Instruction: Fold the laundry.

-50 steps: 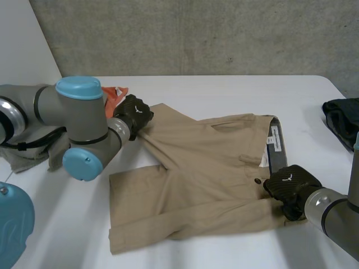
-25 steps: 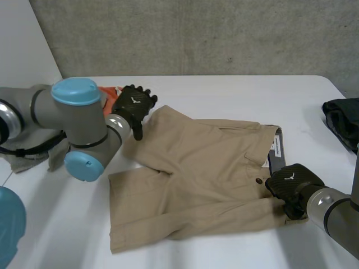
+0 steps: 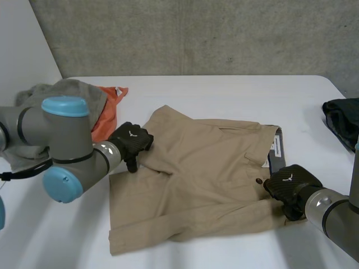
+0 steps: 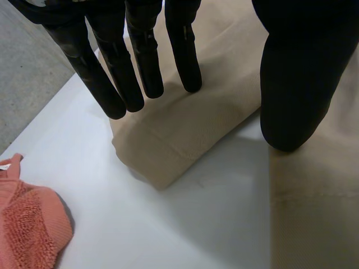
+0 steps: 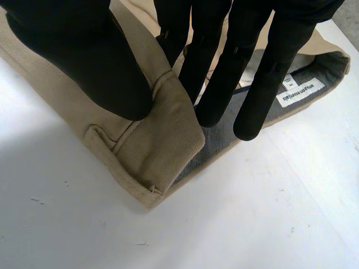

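Note:
Khaki shorts (image 3: 207,168) lie spread on the white table (image 3: 224,95), legs toward my left arm and waistband toward my right. My left hand (image 3: 130,144) rests at the near side of the far leg. Its fingers (image 4: 143,56) are straight over that leg's folded hem (image 4: 168,145), thumb held apart, gripping nothing. My right hand (image 3: 289,188) pinches the near corner of the waistband (image 5: 162,134), with the thumb (image 5: 84,50) on the outside and the fingers on the grey lining (image 5: 224,134).
A grey cloth heap (image 3: 61,92) and an orange towel (image 3: 106,115) lie at the far left, the towel (image 4: 28,224) just off the leg's hem. A dark garment (image 3: 342,117) sits at the table's right edge. A concrete wall stands behind.
My left hand let go of the far leg's hem, opened and drew back toward me along the leg. The leg now lies flat. My right hand has kept still.

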`<state>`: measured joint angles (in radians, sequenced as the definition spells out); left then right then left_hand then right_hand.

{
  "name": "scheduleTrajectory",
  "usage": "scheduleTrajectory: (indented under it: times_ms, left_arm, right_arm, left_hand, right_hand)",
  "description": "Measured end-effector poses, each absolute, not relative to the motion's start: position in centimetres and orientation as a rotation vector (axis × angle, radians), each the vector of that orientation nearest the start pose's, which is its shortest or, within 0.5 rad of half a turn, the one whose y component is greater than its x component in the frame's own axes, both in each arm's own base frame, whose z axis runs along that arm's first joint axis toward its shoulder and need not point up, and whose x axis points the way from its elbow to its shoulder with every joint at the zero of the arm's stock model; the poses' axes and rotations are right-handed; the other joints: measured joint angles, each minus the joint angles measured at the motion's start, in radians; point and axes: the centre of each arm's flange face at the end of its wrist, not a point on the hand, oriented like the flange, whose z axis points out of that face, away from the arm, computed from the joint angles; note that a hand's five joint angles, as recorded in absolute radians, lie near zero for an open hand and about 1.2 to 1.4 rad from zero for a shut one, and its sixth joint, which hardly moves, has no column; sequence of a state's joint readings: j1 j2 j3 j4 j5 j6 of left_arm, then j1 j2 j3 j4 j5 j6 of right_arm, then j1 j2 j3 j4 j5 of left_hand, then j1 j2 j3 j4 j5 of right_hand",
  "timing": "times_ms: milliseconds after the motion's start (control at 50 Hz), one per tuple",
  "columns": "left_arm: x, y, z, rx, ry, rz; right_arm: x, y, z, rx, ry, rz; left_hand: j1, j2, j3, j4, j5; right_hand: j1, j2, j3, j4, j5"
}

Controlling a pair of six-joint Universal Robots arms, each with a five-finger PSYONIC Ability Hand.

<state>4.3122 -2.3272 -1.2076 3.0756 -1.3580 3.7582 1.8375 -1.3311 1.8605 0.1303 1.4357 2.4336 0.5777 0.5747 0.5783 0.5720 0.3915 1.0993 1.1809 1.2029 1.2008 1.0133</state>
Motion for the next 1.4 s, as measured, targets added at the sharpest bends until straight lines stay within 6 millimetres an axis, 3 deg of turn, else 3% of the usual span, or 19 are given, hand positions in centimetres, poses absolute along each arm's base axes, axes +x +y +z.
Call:
scheduleTrajectory:
  times_ms: [160,180,200,220,340,520,680,740,780,820,920,1020,1140,1160,1240,1260,1300,1400]
  left_arm:
    - [-30.0,-32.4,12.2,1.477,2.255,-1.702]
    - [-30.1,-32.7,12.1,1.472,2.245,-1.709]
    - [-30.1,-32.8,12.1,1.470,2.241,-1.713]
    - [-30.2,-32.9,12.0,1.465,2.231,-1.724]
    - [-30.3,-33.5,12.1,1.435,2.191,-1.766]
    - [-30.0,-33.6,12.3,1.392,2.165,-1.772]
    - [-29.4,-32.6,12.3,1.458,2.142,-1.673]
    - [-29.2,-32.2,12.5,1.494,2.114,-1.645]
    - [-29.2,-31.9,13.0,1.507,2.093,-1.644]
    - [-29.2,-31.6,13.7,1.503,2.076,-1.661]
    - [-29.0,-30.9,16.2,1.428,2.086,-1.736]
    - [-28.2,-29.3,19.3,1.294,2.156,-1.836]
    - [-26.5,-24.8,22.0,1.184,2.316,-1.883]
    - [-26.3,-24.4,22.0,1.181,2.329,-1.879]
    - [-24.9,-19.1,21.6,1.199,2.515,-1.762]
    - [-24.9,-19.1,21.6,1.199,2.515,-1.762]
    - [-24.2,-16.2,20.7,1.233,2.621,-1.648]
    - [-23.5,-12.9,18.9,1.291,2.741,-1.460]
  right_arm:
    - [20.7,-21.5,15.7,-1.431,2.505,-1.419]
    - [20.7,-21.5,15.7,-1.430,2.506,-1.420]
    - [20.7,-21.5,15.8,-1.429,2.506,-1.420]
    - [20.7,-21.5,15.8,-1.428,2.507,-1.419]
    - [20.7,-21.5,15.8,-1.426,2.508,-1.418]
    - [20.7,-21.4,15.8,-1.430,2.508,-1.416]
    - [20.7,-21.3,15.8,-1.436,2.507,-1.413]
    - [20.7,-21.2,15.9,-1.434,2.505,-1.412]
    - [20.7,-21.2,15.9,-1.433,2.504,-1.412]
    - [20.7,-21.1,16.0,-1.431,2.501,-1.414]
    - [20.8,-20.9,16.2,-1.420,2.492,-1.424]
    - [21.0,-20.7,16.6,-1.388,2.480,-1.449]
    - [21.3,-20.6,17.5,-1.283,2.468,-1.496]
    - [21.3,-20.6,17.5,-1.276,2.468,-1.498]
    - [21.3,-20.8,18.2,-1.148,2.469,-1.533]
    - [21.3,-20.8,18.2,-1.148,2.469,-1.533]
    - [21.2,-21.0,18.6,-1.048,2.477,-1.548]
    - [21.1,-21.3,19.0,-0.891,2.495,-1.559]
  left_hand:
    - [0.032,0.033,0.030,0.033,0.037]
    - [0.177,0.166,0.162,0.160,0.160]
    - [0.177,0.166,0.162,0.160,0.160]
    - [0.361,0.346,0.339,0.348,0.347]
    - [0.550,0.608,0.596,0.610,0.596]
    - [0.550,0.615,0.606,0.619,0.600]
    - [0.550,0.616,0.606,0.619,0.600]
    - [0.430,0.440,0.435,0.461,0.465]
    - [0.039,0.112,0.115,0.116,0.126]
    - [-0.184,-0.122,-0.110,-0.113,-0.104]
    - [-0.227,-0.229,-0.226,-0.229,-0.232]
    - [-0.227,-0.230,-0.226,-0.229,-0.233]
    - [-0.203,-0.195,-0.202,-0.193,-0.184]
    - [-0.203,-0.195,-0.202,-0.193,-0.184]
    - [-0.111,-0.116,-0.118,-0.108,-0.100]
    - [-0.111,-0.116,-0.118,-0.108,-0.100]
    - [-0.095,-0.095,-0.099,-0.086,-0.078]
    - [-0.095,-0.094,-0.099,-0.088,-0.078]
  right_hand:
    - [0.000,0.000,0.000,0.000,0.000]
    - [0.000,0.000,0.000,0.000,0.000]
    - [0.000,0.000,0.000,0.000,0.000]
    - [0.000,0.000,0.000,0.000,0.000]
    - [0.000,0.000,0.000,0.000,0.000]
    - [0.000,0.000,0.000,0.000,0.000]
    - [0.000,0.000,0.000,0.000,0.000]
    - [0.000,0.000,0.000,0.000,0.000]
    - [0.000,0.000,0.000,0.000,0.000]
    - [0.000,0.000,0.000,0.000,0.000]
    - [0.000,0.000,0.000,0.000,0.000]
    - [0.000,0.000,0.000,0.000,0.000]
    - [0.000,0.000,0.000,0.000,0.000]
    - [0.000,0.000,0.000,0.000,0.000]
    - [0.000,0.000,0.000,0.000,0.000]
    - [0.000,0.000,0.000,0.000,0.000]
    - [0.000,0.000,0.000,0.000,0.000]
    - [0.000,0.000,0.000,0.000,0.000]
